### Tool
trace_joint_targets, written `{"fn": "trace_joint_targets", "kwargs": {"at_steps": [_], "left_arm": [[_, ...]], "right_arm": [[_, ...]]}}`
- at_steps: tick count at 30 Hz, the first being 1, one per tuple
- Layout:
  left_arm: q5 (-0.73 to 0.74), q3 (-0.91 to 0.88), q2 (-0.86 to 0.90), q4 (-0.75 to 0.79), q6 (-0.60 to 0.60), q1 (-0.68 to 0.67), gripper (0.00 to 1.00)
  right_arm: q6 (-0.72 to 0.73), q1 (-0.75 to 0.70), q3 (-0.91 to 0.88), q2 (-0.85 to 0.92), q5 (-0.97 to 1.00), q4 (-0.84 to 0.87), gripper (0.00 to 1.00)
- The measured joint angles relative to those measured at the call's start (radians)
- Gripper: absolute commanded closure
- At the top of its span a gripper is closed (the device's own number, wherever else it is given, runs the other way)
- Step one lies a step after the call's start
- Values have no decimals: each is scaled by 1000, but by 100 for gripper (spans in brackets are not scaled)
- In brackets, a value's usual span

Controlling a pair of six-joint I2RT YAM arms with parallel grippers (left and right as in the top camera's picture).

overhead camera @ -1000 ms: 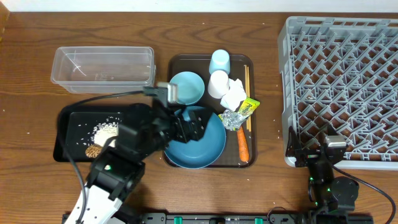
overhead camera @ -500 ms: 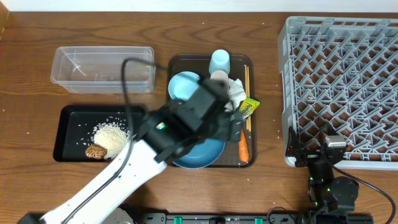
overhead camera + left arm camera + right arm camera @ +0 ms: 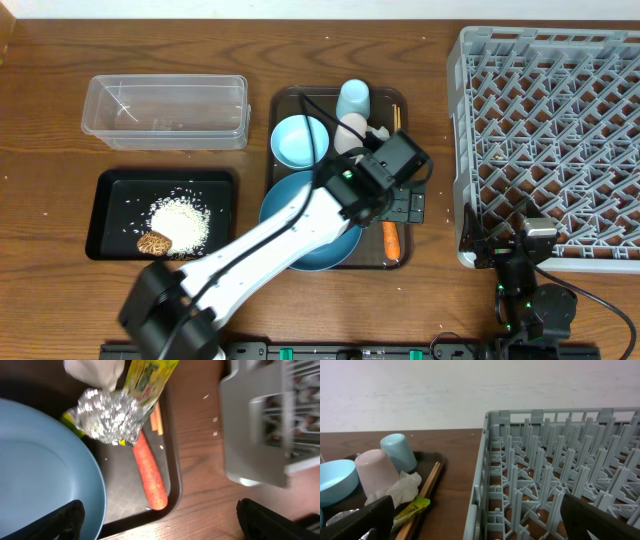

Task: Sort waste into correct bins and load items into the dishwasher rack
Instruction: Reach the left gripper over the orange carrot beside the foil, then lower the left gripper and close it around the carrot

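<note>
Item: tapered orange carrot, right front corner of flat brown serving tray. Long axis runs along the tray's right rim. Left claw hovers well above its far end, spread wide, empty. Right claw, likewise spread and empty, sits well apart by the grey lattice dishwasher rack.

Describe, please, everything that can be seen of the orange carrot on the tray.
The orange carrot is one whole, slim piece with a smooth, slightly dull skin and a rounded lower end. It lies flat on the brown tray, along the right rim, near the corner closest to the robot. Its upper end touches the crumpled foil and seems to go under it. The dark-blue plate lies to its left, apart from it.
</note>
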Motion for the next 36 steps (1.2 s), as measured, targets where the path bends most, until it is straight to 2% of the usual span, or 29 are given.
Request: {"fn": "trace_joint_targets", "kwargs": {"at_steps": [6,15,24,36], "left_arm": [[26,0,106,25,-64,-17,2],[27,0,126,39,-168,-48,2],[41,0,209,53,-217,-51,2],[37,0,213,76,-249,-85,2]], "right_arm": [[0,0,0,0,0,0,1],[0,0,0,0,0,0,1],[0,0,0,0,0,0,1],[0,0,0,0,0,0,1]]}}
